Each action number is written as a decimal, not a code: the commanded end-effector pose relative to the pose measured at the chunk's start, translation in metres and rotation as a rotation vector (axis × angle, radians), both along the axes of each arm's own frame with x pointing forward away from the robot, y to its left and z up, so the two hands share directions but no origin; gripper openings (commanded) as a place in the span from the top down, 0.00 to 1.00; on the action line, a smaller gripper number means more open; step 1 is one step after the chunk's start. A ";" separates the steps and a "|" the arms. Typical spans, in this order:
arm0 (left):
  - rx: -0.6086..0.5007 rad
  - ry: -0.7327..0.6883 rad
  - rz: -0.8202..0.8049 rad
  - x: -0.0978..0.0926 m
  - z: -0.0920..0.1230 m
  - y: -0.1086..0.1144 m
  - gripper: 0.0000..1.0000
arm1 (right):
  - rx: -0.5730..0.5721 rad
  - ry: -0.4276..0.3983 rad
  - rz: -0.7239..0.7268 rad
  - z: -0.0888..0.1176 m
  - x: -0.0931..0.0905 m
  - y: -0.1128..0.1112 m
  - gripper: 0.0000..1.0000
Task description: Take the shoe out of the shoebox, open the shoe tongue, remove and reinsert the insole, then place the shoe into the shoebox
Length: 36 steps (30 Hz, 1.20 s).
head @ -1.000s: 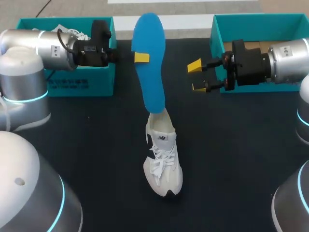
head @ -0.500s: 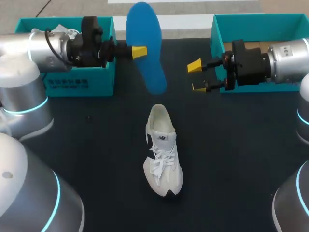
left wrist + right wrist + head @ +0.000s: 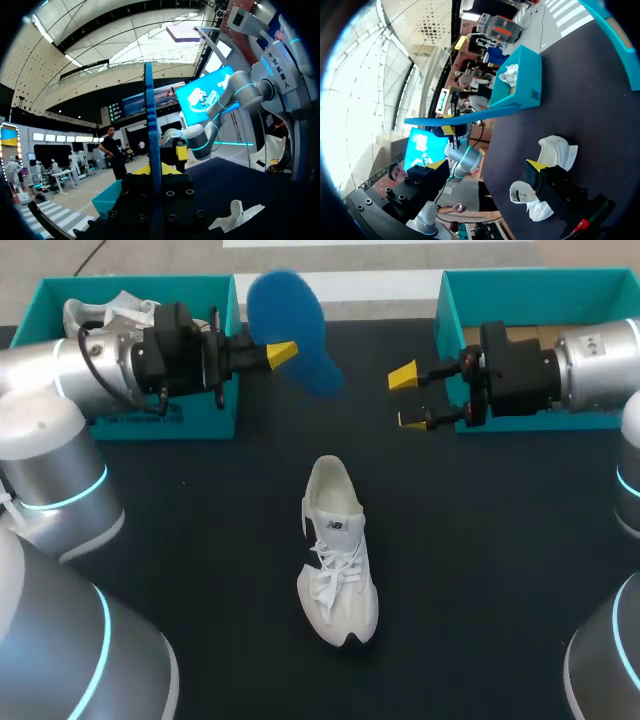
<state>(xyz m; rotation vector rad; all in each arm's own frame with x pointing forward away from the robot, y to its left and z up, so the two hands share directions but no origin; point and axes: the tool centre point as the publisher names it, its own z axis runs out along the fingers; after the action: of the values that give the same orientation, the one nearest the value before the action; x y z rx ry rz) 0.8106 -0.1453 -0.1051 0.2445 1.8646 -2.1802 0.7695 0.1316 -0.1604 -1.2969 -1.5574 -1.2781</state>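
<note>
Blue insole (image 3: 285, 330) pinched in left hand (image 3: 283, 350), held in air beyond heel of white shoe (image 3: 338, 565), slightly leftward. Shoe upright on black counter (image 3: 480, 540). Right hand (image 3: 405, 398) released, fingers apart, beyond shoe, rightward.

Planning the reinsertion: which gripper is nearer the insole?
Left. The left gripper is shut on the insole; the right gripper is open, off to its side without touching.

I'm holding the blue foam insole (image 3: 288, 328) aloft in my left gripper (image 3: 281, 350); white laced sneaker (image 3: 338, 565) is sitting upright on the dark table (image 3: 480, 540).
</note>
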 end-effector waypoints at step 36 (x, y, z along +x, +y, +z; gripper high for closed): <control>-0.011 -1.115 -0.057 0.003 -0.009 0.003 1.00 | 0.000 0.000 -0.002 0.000 0.000 0.002 0.00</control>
<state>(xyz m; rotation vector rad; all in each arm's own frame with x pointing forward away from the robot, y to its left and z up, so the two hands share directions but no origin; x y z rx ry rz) 0.8126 -0.1424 -0.1140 1.2068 1.1727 -1.4936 0.7694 0.1317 -0.1605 -1.2963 -1.5561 -1.2792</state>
